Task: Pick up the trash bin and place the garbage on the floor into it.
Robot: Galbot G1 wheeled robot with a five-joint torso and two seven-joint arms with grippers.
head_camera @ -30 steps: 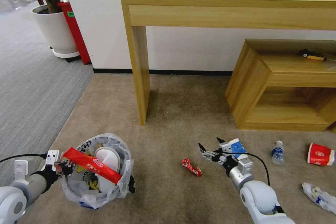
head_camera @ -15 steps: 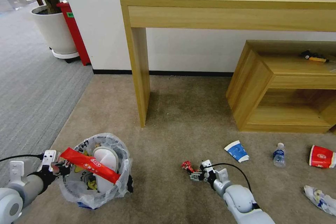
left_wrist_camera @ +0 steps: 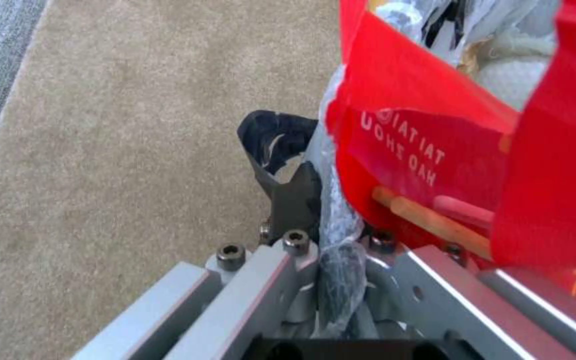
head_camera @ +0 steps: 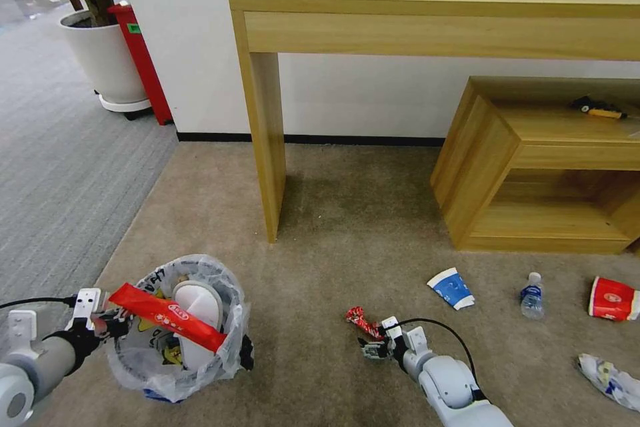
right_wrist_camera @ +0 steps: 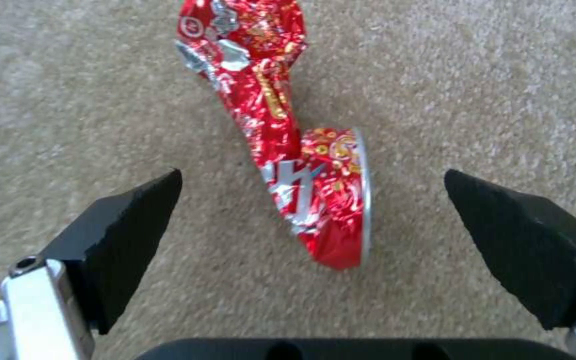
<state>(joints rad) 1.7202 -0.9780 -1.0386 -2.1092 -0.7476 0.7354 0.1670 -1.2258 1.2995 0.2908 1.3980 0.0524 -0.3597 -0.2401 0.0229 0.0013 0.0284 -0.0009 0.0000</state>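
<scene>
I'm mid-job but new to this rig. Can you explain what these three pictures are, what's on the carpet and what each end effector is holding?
It is a wheeled robot with two arms. The wide picture looks down from its head; the other two come from cameras on its wrists. The left end effector is clamped on the rim of the trash bin, which already holds a long red wrapper and a white slipper. The right end effector is open and low over a crushed red can on the floor, its fingers on either side. Also on the carpet: a paper cup, a small bottle and a red carton.
</scene>
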